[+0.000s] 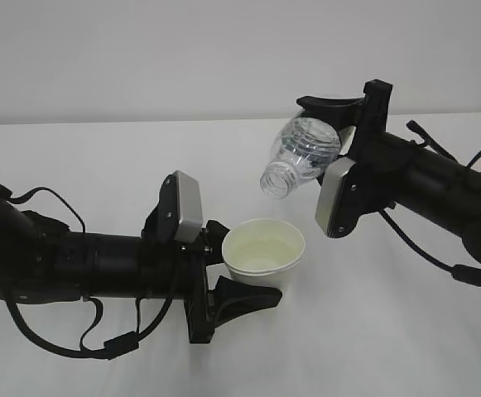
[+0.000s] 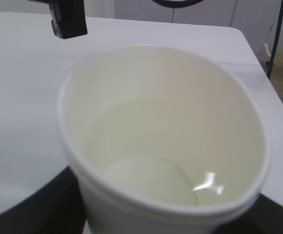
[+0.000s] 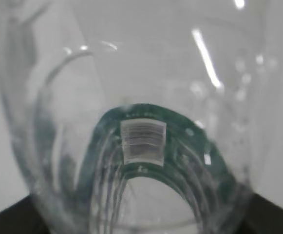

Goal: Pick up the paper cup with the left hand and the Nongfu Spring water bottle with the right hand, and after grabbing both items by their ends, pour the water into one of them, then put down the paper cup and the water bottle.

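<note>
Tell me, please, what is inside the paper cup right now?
The paper cup holds a shallow pool of clear water, with a glint near its base. No stream falls from the tilted bottle above. The cup's underside is hidden.

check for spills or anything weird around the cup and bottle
Nothing stands out. The paper cup sits upright in the left hand with water inside; the Nongfu Spring water bottle is tilted mouth-down in the right hand, no stream showing. The table shows no puddle.
</note>
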